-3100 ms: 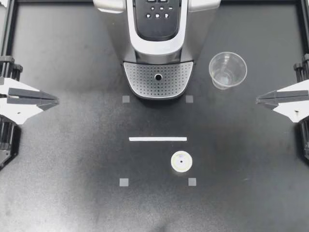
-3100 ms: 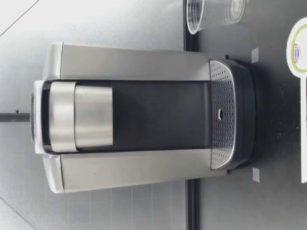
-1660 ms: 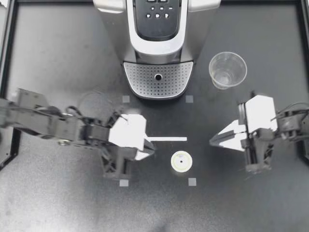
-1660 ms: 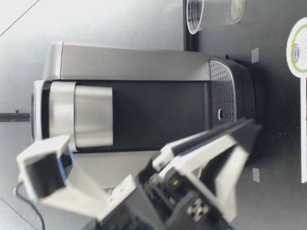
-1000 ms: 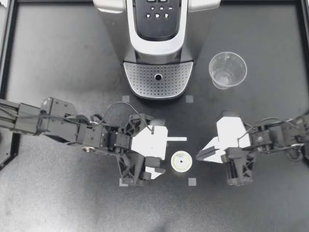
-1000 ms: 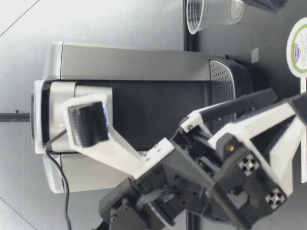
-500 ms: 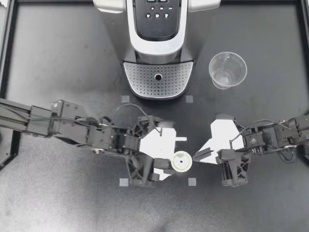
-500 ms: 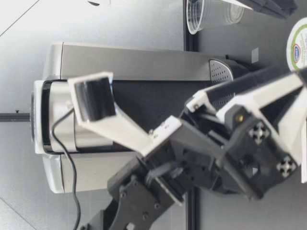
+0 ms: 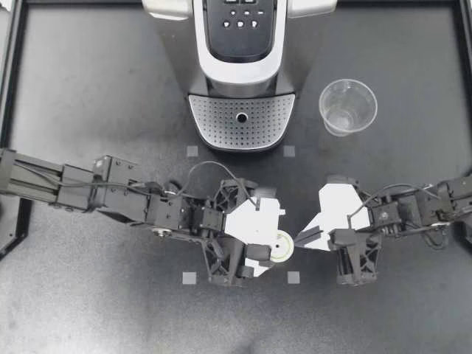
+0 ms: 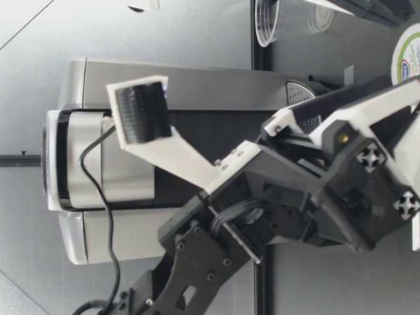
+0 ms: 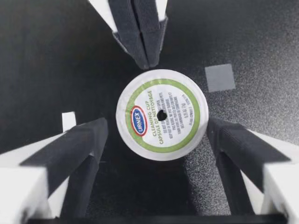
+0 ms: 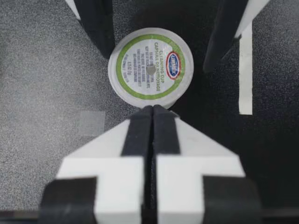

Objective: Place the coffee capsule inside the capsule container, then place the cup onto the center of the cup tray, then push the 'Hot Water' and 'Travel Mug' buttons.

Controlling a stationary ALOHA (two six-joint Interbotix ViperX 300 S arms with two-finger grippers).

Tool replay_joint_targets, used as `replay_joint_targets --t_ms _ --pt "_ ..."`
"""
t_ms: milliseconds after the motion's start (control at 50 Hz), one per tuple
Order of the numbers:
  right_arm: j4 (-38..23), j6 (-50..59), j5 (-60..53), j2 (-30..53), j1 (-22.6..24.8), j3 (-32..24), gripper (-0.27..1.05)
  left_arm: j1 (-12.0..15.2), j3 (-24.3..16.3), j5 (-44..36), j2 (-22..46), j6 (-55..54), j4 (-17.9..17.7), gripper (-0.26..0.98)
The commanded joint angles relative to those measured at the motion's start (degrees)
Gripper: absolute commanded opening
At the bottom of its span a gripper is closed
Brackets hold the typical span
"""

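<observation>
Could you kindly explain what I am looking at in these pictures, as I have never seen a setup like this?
Two robot arms work at a black table, each ending in a two-fingered gripper. One picture looks straight down, one across at table height, two from cameras on the wrists. On the table stand a coffee machine and a clear cup; a coffee capsule lies flat. My left gripper is open, a finger either side of the capsule; my right gripper is shut, its tip beside the capsule. Nothing is held.

Left claw (image 9: pixel 276 242) agape (right claw (image 9: pixel 299 240) closed)
</observation>
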Motion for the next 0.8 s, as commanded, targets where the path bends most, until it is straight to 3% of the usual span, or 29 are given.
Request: replay_joint_targets --t_ms 0,780 --pt "-0.1 -0.1 -0.3 -0.2 0.4 -1.3 0.08 -0.2 -1.4 -0.3 -1.1 -0.1 0.1 0.76" --pt "-0.1 -0.1 -0.3 0.4 0.4 -2.5 0.08 -0.1 -2.5 -0.3 0.0 -0.6 0.1 0.76"
